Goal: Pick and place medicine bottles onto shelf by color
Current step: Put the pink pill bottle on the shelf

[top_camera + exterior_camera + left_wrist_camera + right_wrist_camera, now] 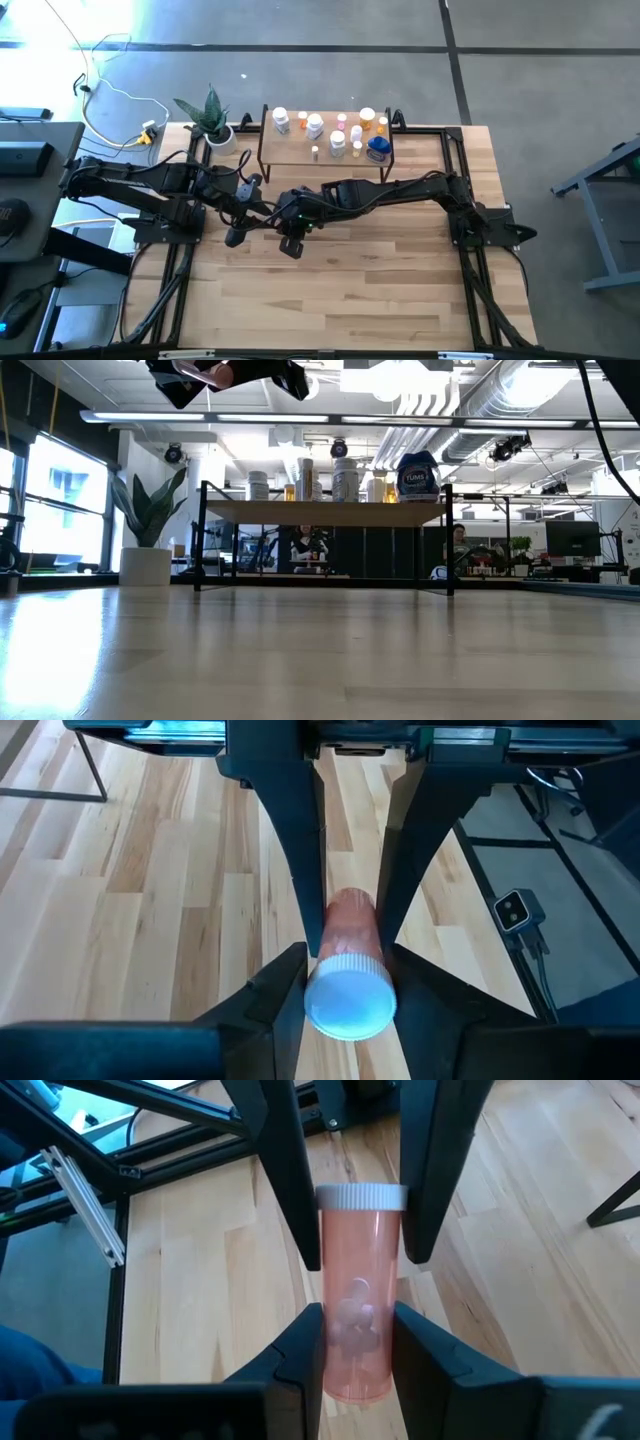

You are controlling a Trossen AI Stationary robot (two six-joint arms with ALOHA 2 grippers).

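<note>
A pink translucent medicine bottle (358, 1300) with a white cap (350, 1000) is in mid-air between my two grippers, which face each other above the table's middle left (265, 212). My left gripper (350, 975) is shut at its cap end and my right gripper (355, 1330) at its base end. In the low view the bottle (208, 370) peeks out at the top edge, well above the table. The shelf (290, 152) stands on black legs at the far edge. It carries several bottles (338, 130), among them a squat blue one (417, 477). My left gripper pinches the bottle's white cap (318, 982) between its two fingers, which lie along the bottle from the cap end. The bottle is lifted clear and lies roughly level. My right gripper pinches the pink body near its base (335, 1345) between its two fingers, coming from the side, across the bottle.
A potted plant (212, 118) stands at the far left corner beside the shelf (330, 512). Black frame rails (455, 170) run along the table's sides. Bare wood (340, 290) lies toward the near edge. People sit in the room behind the shelf (458, 545).
</note>
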